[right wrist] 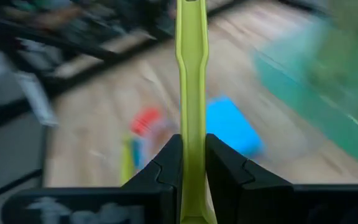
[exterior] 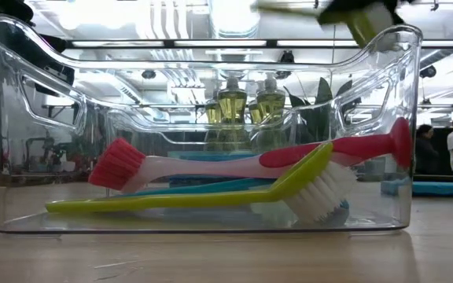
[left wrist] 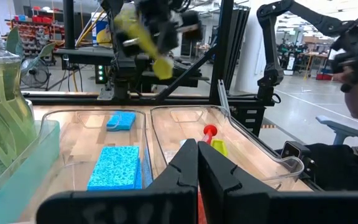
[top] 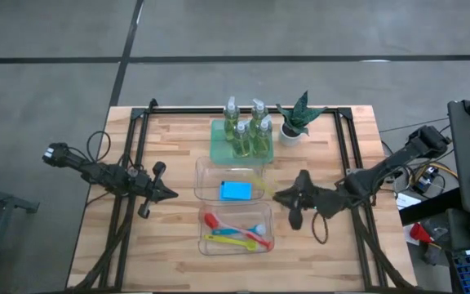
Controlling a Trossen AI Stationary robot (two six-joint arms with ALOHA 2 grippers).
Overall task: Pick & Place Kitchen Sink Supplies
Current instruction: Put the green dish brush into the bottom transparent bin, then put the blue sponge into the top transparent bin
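1. A pale wooden table (top: 170, 245) stands on a grey floor, with a black frame along its edges; in the low view a workshop with ceiling lights and people at the far right lies behind it.
2. Nearest the front edge, at about 6 o'clock from the table's middle, sits a clear bin (top: 237, 231) holding a red brush (exterior: 250, 161), a yellow-green brush (exterior: 211, 196) and a blue brush (top: 247, 230), all lying lengthwise and overlapping.
3. Just behind it, at the table's middle, a second clear bin (top: 206, 181) holds a flat blue sponge (top: 236, 190); the left wrist view shows a further small blue sponge (left wrist: 121, 120) on the table beyond that bin.
4. The right claw (top: 280, 196), at 3 o'clock just beside that second bin, is clenched on the handle of a yellow brush (right wrist: 191, 93); the handle runs straight out between its fingers, above the bins.
5. The left claw (top: 170, 194) hangs at 9 o'clock, near the second bin's other side, fingers pressed together and holding nothing.
6. Farther back, at 12 o'clock, a green tray (top: 219, 147) carries four pump bottles (top: 250, 129) of yellow-green liquid, standing upright in a cluster.
7. Just beside the tray, toward 1 o'clock, stands a potted plant (top: 296, 118).
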